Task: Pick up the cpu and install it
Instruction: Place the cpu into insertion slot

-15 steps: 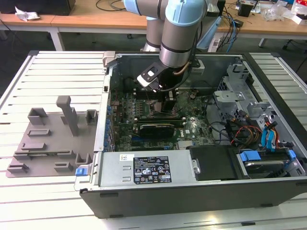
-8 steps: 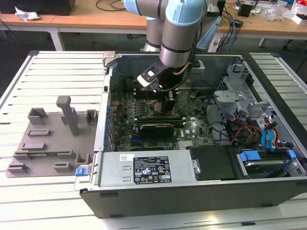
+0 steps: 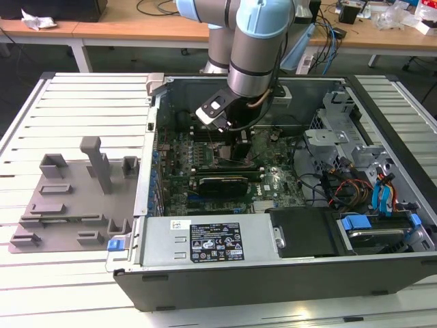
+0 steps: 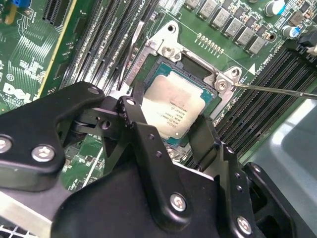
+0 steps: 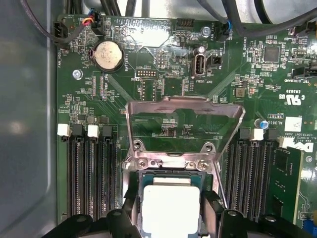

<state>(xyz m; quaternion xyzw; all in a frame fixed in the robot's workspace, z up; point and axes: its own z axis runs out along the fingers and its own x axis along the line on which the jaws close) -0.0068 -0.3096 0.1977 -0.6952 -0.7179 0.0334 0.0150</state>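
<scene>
Silvery-lidded cpu (image 4: 171, 104), which I judge light, stiff and fragile underneath, sits unclamped between the part-open fingers of my pincer (image 4: 167, 119) in the socket.

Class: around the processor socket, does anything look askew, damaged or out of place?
Nothing stands out. The socket has its metal frame swung open, the cpu lines up squarely with it, and the gripper is right at the cpu. No damage shows.

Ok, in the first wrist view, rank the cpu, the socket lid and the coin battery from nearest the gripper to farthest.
1. cpu, seated right at the gripper.
2. socket lid, raised just beyond the cpu.
3. coin battery, far across the board.
</scene>
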